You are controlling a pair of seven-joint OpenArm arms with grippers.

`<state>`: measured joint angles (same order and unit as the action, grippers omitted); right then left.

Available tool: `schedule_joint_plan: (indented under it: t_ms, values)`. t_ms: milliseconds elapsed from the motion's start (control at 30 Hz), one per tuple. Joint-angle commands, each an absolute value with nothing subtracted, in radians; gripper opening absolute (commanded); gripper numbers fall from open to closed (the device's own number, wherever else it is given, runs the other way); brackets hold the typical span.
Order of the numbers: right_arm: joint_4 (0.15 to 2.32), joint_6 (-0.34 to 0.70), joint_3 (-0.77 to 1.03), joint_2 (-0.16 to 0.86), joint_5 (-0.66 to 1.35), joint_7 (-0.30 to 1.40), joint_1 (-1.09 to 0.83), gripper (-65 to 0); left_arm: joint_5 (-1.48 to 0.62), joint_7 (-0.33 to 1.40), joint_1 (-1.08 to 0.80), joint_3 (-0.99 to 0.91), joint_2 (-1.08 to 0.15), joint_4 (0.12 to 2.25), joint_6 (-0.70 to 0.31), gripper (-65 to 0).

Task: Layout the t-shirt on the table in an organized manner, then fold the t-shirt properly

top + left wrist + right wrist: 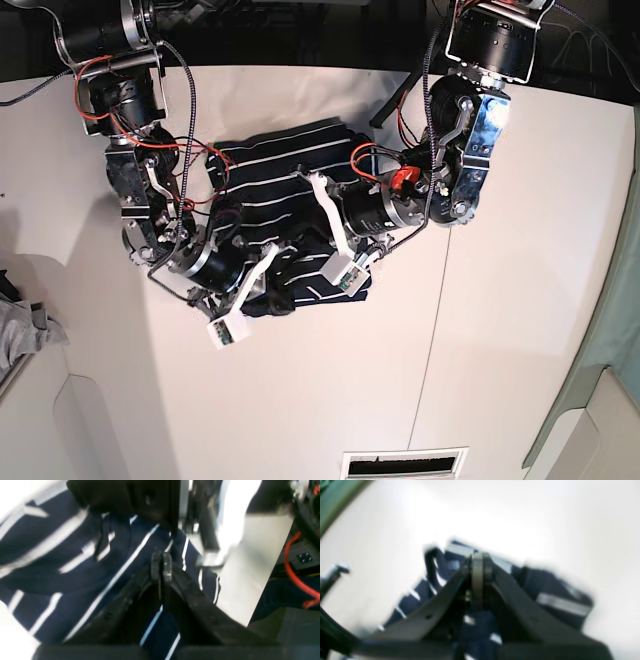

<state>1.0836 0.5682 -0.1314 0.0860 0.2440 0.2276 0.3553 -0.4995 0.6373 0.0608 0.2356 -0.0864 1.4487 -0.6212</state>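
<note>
1. Base view: the t-shirt (290,175) is shown in a roughly rectangular shape on the white worktop (500,330), towards the far middle of the surface, between the two arms. A thin dark seam line (432,330) is seen running across the worktop to the right of the t-shirt.
2. Base view: both arms are bent inward over the garment. The left end effector (322,232) is carried on the arm at the right of this view; the right end effector (255,280) is carried on the arm at the left. Both are held above the near part of the cloth.
3. Left wrist view: the left end effector (161,566) is shown with its fingertips pressed together. Striped navy fabric lies all round and beneath the fingers, and a strip of it is seen between the finger shanks; whether cloth is pinched at the tips cannot be told.
4. Right wrist view: the right end effector (478,566) is likewise drawn together, with the t-shirt (560,597) directly behind and below it. The picture is blurred, so a grip on the cloth cannot be confirmed.
5. Base view: a small grey cloth (22,330) is seen at the left edge, well apart from the t-shirt.
</note>
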Motion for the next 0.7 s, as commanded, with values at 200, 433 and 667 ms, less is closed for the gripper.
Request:
schedule_joint_plan:
  t_ms: [200, 433, 667]
  values:
    - [1.273, 0.572, -0.067, 0.147, 0.348, 0.289, 0.334, -65.0, -0.543, 0.636, -0.012, 0.157, -0.139, 1.598, -0.633, -65.0]
    - [1.385, 0.573, 0.032, 0.270, 0.450, 0.339, 0.197, -65.0, -0.543, 0.636, -0.183, -0.010, -0.139, 1.717, -0.633, -65.0]
    - [1.437, 0.573, 0.161, 0.362, 0.527, 0.369, 0.026, -65.0, -0.569, 0.638, -0.373, -0.139, -0.139, 1.814, -0.633, -65.0]
